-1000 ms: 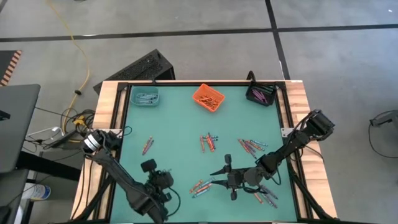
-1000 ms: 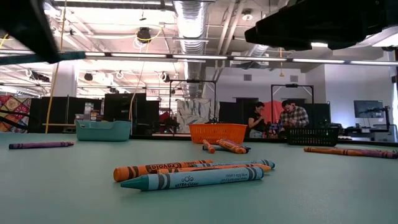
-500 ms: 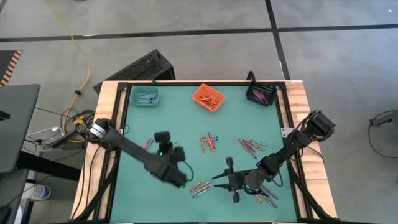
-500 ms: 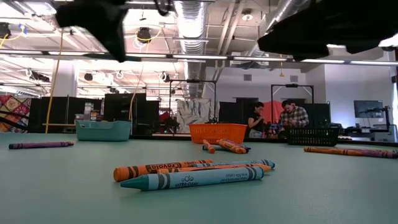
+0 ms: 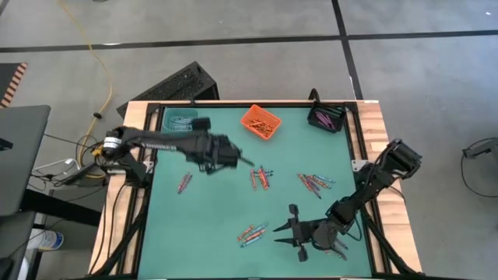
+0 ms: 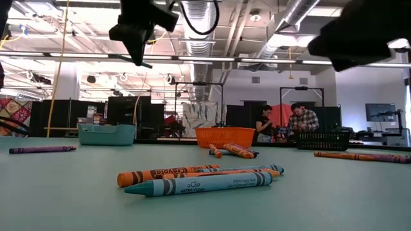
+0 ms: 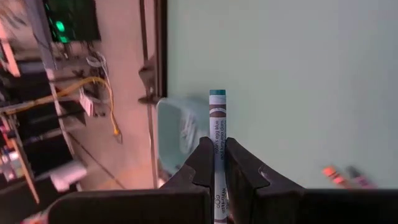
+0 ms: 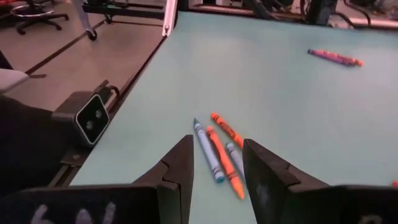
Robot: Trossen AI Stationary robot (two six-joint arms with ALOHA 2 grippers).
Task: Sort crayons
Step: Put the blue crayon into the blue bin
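Item: left gripper (image 7: pixel 217 163). Fingers pressed together on one blue-grey crayon (image 7: pixel 217 134), which stands out ahead of the fingertips along the gripper's own forward line. In the high view this gripper (image 5: pixel 247 163) hangs above the table's middle, and the teal bin (image 5: pixel 180 120) lies back along its arm, toward the far left corner. In the left wrist view the same bin (image 7: pixel 180 134) shows just to the left of the crayon's shaft. Judged relation: the crayon's long axis points away from the bin, but the coming move looks like a carry to it.

Item: right gripper (image 5: pixel 282 232). Fingers spread, nothing between them, low near the table's front edge. Ahead of the fingertips lies a small cluster of loose crayons (image 8: pixel 217 149), two blue and two orange, lying close side by side with long axes running roughly along the gripper's forward line. In the high view the cluster (image 5: pixel 252 233) lies just beside this gripper, on its side toward the table's left. The right arm is plainly the nearer one to it.

Item: orange bin (image 5: pixel 260 121) and black bin (image 5: pixel 327 118). Far edge, well apart from both grippers.
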